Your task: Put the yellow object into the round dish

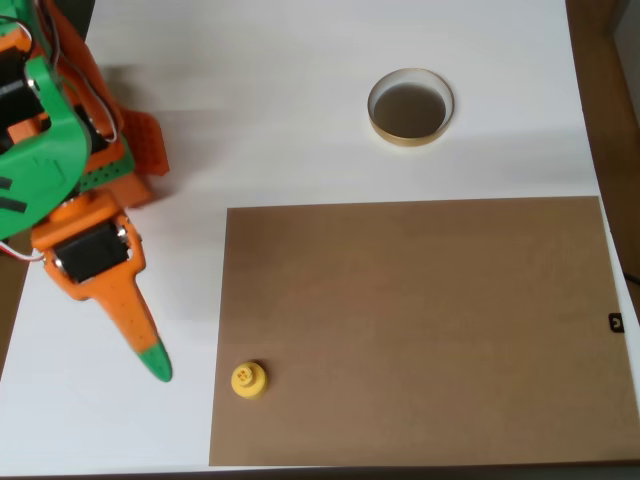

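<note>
Tool (150,358) empty, unclear whether fingers are open, left of yellow object (249,379); round dish (410,107) well apart.

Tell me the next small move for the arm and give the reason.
Probably swing the gripper a little to the right in the overhead view, over the yellow object. The piece sits untouched at the left edge of the brown mat, just right of the green fingertip, while the round dish lies far off on the white table. Whether the fingers are open is unclear.
</note>
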You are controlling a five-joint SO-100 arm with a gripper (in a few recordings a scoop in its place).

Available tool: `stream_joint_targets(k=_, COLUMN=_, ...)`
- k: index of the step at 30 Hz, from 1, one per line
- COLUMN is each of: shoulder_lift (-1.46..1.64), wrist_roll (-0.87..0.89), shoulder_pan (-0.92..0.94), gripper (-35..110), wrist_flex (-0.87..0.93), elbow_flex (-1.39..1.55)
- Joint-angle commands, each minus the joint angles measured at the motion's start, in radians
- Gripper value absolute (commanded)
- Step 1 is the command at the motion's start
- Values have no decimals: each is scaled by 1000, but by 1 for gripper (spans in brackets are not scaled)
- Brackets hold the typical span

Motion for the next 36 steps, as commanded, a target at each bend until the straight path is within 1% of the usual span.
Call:
stream_joint_targets(k=1, shoulder_lift=-8, wrist_roll=-21, shoulder_pan=-37, gripper=31, wrist_flex=48, elbow_flex=-114)
stream_joint_targets(k=10, shoulder_lift=-196, wrist_roll=2, shoulder_pan=-106, gripper=33, wrist_flex=126, elbow_flex=-253)
stream_joint_targets(k=19, shoulder_lift=-385, wrist_roll=-9, shoulder_pan=-127, gripper=34, wrist_flex=199, elbow_flex=-379)
stream_joint_targets(k=32, shoulder_lift=-787, wrist_roll=12, shoulder_pan=-155, gripper=34, wrist_flex=337, elbow_flex=-663)
stream_joint_targets(k=36, shoulder_lift=-853, wrist_roll=15, shoulder_pan=-173, gripper=34, wrist_flex=333, elbow_flex=-678)
